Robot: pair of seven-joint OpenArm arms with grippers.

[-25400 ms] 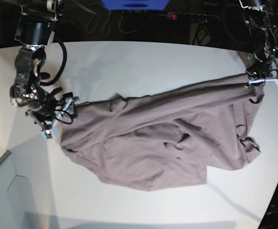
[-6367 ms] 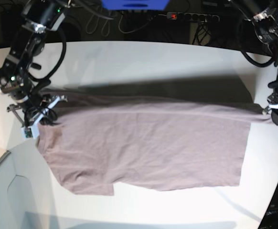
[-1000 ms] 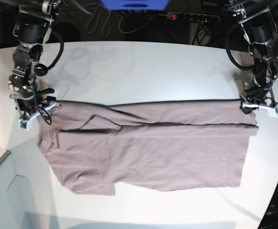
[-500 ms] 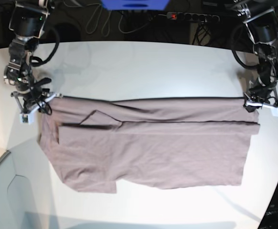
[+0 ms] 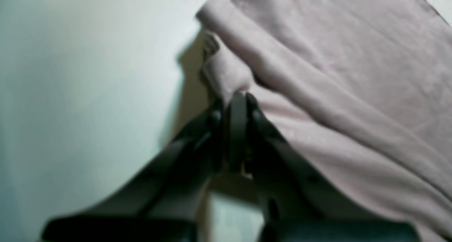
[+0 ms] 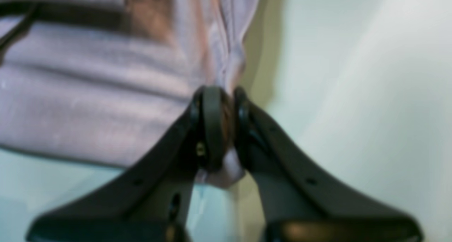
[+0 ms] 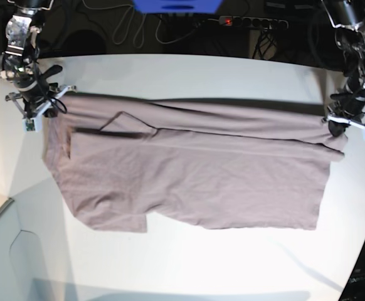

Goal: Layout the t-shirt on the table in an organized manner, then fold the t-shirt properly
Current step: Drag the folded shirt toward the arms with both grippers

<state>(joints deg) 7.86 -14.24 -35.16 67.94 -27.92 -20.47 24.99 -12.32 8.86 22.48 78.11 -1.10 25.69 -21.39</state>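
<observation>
Base view shows our two arms at opposite ends of the t-shirt [image 7: 195, 175], which lies spread across the middle of the white table [image 7: 189, 75]. Our right gripper [image 7: 37, 106] sits at the far left corner of the cloth, and our left gripper [image 7: 340, 125] sits at the far right corner. The far edge of the shirt runs between them in a nearly straight line, with a dark shadow just beyond it on the tabletop. A long fold runs from left to right a little nearer than that edge, and a small triangular flap of cloth stands up toward the left end. The near edge of the shirt is uneven, with a notch at the near left where a sleeve ends.

From the left wrist view, we see our left gripper [image 5: 236, 100] with its dark fingers [image 5: 212, 118] pressed together on a bunched corner of the mauve-grey cloth [image 5: 335, 58]; a rolled fold runs away from the tips, and the bare table [image 5: 88, 76] lies to the left.

From the right wrist view, our right gripper [image 6: 220, 104] has its fingers [image 6: 208, 122] pinched narrowly on a gathered bit of the shirt [image 6: 88, 93], a tuft of cloth poking out below the tips. The pale table [image 6: 353, 93] fills the right side.
</observation>
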